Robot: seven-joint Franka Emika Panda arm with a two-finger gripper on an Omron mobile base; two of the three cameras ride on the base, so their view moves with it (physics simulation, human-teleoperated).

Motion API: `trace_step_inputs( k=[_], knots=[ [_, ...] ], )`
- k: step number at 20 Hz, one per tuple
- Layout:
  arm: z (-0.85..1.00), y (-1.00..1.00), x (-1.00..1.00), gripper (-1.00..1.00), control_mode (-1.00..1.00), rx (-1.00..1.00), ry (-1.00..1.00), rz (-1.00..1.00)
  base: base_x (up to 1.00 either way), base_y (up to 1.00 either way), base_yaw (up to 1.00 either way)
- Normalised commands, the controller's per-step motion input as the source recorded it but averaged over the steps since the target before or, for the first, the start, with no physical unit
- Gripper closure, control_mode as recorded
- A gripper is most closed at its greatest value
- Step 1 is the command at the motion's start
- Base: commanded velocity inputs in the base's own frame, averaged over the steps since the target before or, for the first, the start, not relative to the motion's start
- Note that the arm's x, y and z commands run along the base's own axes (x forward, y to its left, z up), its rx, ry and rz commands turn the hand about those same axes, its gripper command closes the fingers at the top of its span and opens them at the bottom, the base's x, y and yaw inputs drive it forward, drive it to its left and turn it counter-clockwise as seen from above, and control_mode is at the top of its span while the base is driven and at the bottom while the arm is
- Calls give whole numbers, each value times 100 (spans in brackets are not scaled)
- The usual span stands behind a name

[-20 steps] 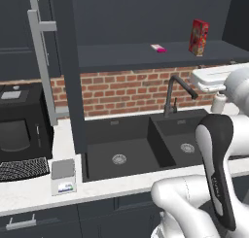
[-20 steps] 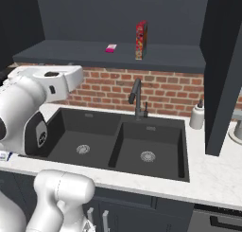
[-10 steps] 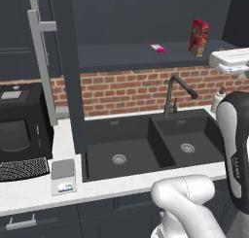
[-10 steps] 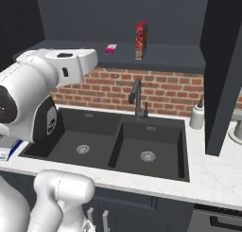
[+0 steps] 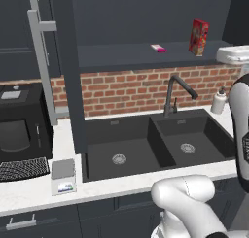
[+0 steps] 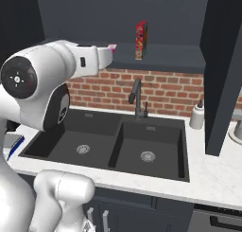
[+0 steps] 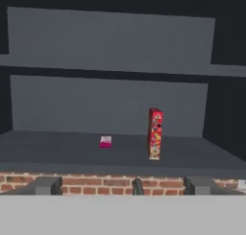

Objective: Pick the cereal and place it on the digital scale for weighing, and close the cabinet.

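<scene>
End effector point(image 7: 123, 185) open, empty, raised level facing cabinet point(image 7: 110, 109) shelf, cereal point(image 7: 155, 134) upright ahead

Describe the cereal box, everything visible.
The cereal is a thin red box with colourful printed pieces on its face, cardboard by the look of it. It stands upright on its short end on the dark lower shelf of the open cabinet, above the brick backsplash, with its narrow edge turned toward the hand camera. Only the shelf touches it. The small pink item lies apart to its left, and the open gripper is well short of it.
</scene>
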Motion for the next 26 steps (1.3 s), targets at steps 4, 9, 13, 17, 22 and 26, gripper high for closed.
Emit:
trace_step_inputs(
  k=[4,9,13,17,22,26],
  knots=[
    [0,-16,23,-100,-100,3,1,0,0,0,0],
    [-7,-7,35,-100,-100,2,0,3,0,0,0],
    [-17,-12,52,-100,-100,0,1,0,0,0,0],
    [-10,-18,61,-100,-100,0,2,0,0,0,0],
    [-4,-21,62,-100,-100,0,1,0,0,0,0],
    [0,-26,59,-100,-100,0,0,0,0,0,0]
  ],
)
